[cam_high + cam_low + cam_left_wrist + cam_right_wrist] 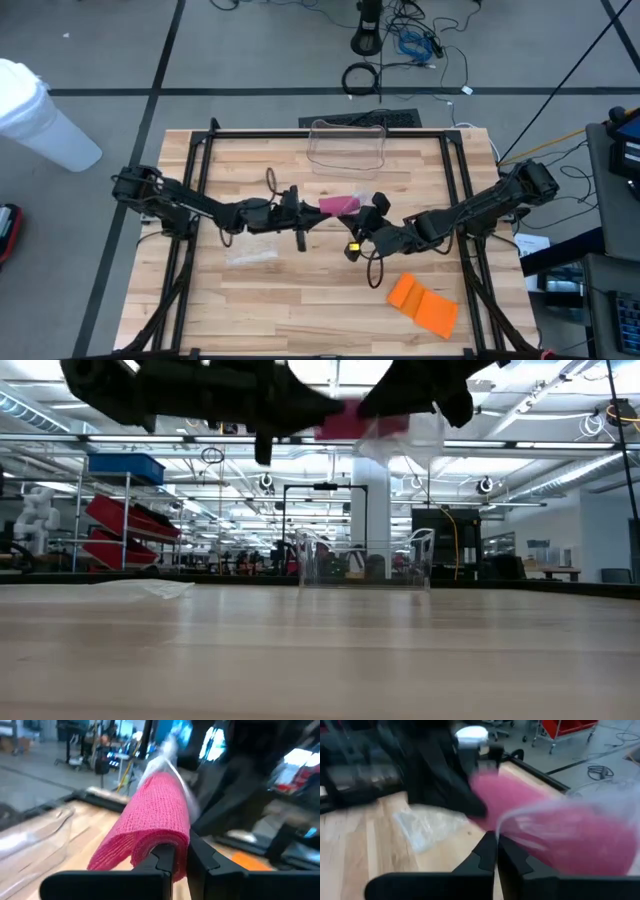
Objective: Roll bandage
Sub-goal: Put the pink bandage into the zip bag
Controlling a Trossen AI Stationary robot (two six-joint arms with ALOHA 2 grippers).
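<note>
4 cams. High view: overhead, straight down, far enough to take in the whole wooden surface [300,300] and both arms. Low view: at surface height, level across into the room; arms enter from above. Left wrist and right wrist views: each close behind its own gripper fingers, facing each other. All 4 share the pink bandage [338,205] mid-surface; wrist views sit nearest it.
</note>
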